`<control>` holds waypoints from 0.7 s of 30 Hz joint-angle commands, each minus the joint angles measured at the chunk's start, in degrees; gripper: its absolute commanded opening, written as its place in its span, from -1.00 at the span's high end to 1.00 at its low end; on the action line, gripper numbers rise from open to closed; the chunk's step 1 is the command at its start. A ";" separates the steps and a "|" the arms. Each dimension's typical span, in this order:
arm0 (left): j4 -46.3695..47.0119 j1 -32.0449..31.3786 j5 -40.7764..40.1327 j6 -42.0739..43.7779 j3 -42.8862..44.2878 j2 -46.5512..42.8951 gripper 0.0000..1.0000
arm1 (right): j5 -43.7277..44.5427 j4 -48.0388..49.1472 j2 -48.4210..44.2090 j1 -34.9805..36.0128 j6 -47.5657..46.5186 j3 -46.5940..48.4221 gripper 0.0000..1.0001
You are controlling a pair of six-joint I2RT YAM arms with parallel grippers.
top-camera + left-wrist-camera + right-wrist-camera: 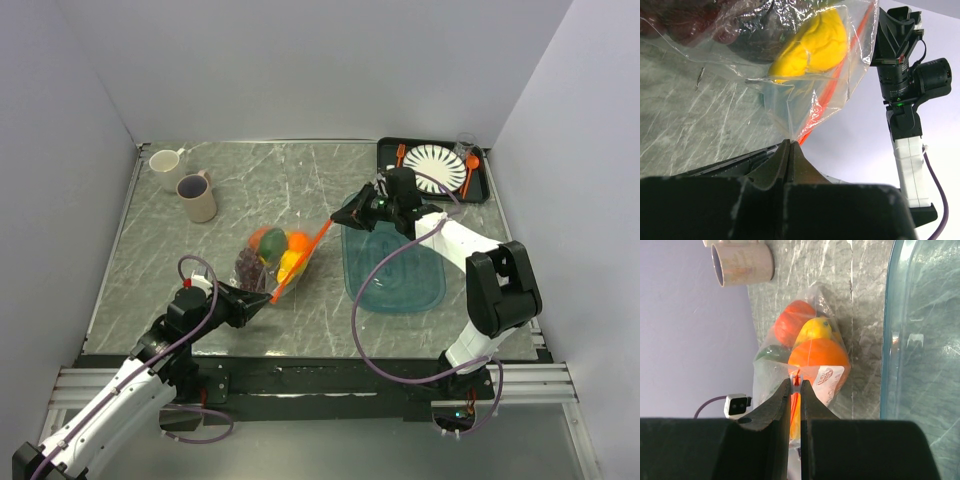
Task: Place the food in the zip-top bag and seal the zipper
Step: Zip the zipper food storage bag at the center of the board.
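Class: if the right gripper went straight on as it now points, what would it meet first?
The zip-top bag: the right gripper is shut on its zipper, and the orange fruit inside lies directly ahead, seemingly close.

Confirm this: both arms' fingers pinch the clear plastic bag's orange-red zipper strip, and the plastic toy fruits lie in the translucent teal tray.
Wrong: the plastic toy fruits lie inside the clear plastic bag, not the translucent teal tray; the top external view shows it.

Table (180, 270) open left of the zip-top bag (275, 255); teal tray (393, 270) hems its right
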 commanded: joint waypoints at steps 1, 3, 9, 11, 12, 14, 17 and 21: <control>0.15 -0.12 0.65 0.78 0.00 -0.61 0.99 | 5.56 4.98 -0.39 -2.79 -0.17 2.38 0.93; 0.41 -0.12 0.65 0.87 0.18 -0.43 0.98 | 5.55 4.80 -0.12 -2.88 -0.26 2.56 0.93; 3.73 -0.12 1.44 0.87 -0.26 0.53 0.99 | 5.29 5.07 -0.56 -3.23 -0.44 2.12 0.14; 5.41 -0.03 1.79 1.39 0.09 1.24 0.98 | 6.08 4.54 -2.13 -3.23 -0.79 1.42 -0.16; 5.77 -0.12 1.80 1.92 1.05 2.55 0.99 | 6.95 4.28 -2.84 -3.23 -1.23 0.46 -0.37; 5.69 -0.12 2.32 3.59 2.19 4.04 0.99 | 8.19 3.66 -5.47 -3.14 -1.49 -0.77 -0.46; 5.95 -0.12 2.76 5.26 3.95 6.60 0.99 | 8.28 2.52 -8.64 -3.05 -2.02 -3.15 -0.56; 8.23 -0.12 3.29 5.18 3.87 7.74 0.99 | 7.84 1.03 -12.60 -1.21 -2.72 -7.01 -0.57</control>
